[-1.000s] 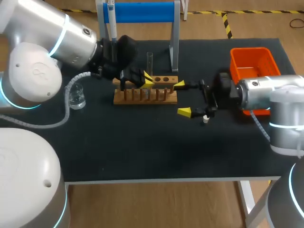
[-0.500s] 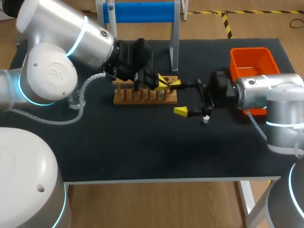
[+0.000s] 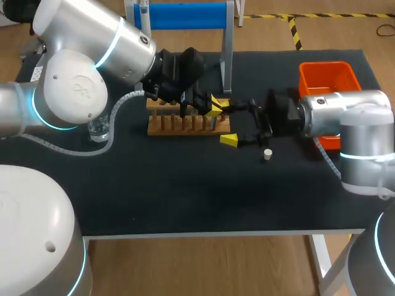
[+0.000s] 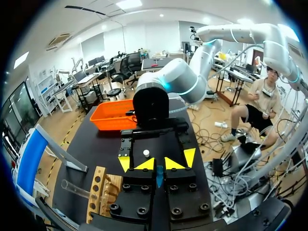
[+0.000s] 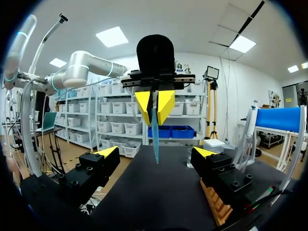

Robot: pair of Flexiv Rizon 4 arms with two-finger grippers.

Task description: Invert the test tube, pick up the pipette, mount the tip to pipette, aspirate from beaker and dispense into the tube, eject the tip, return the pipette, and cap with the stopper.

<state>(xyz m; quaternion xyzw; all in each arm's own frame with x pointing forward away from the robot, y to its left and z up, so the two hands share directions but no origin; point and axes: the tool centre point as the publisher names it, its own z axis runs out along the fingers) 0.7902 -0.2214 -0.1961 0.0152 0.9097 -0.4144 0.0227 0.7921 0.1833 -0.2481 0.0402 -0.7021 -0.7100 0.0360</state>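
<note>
My left gripper [image 3: 213,106] is shut on a slim blue pipette tip [image 5: 155,132], which hangs point down from its yellow tips [image 5: 155,103] over the right end of the wooden rack [image 3: 185,125]. Facing it, my right gripper [image 3: 227,123] stands open, its fingers [image 5: 107,154] on either side of the tip's lower end without touching it. In the left wrist view the blue tip [image 4: 159,176] shows between my left gripper's closed tips. A clear test tube [image 4: 72,188] stands in the rack. The white stopper [image 3: 267,154] lies on the mat beside my right gripper. The pipette [image 3: 143,15] hangs on the blue stand.
A glass beaker [image 3: 99,129] sits on the mat left of the rack, under my left arm. An orange bin [image 3: 327,79] stands at the back right. The stand's post [image 3: 226,55] rises just behind the rack.
My left gripper has moved right along the rack with the tip. My right gripper has slid left to meet it, leaving the stopper uncovered on the mat.
</note>
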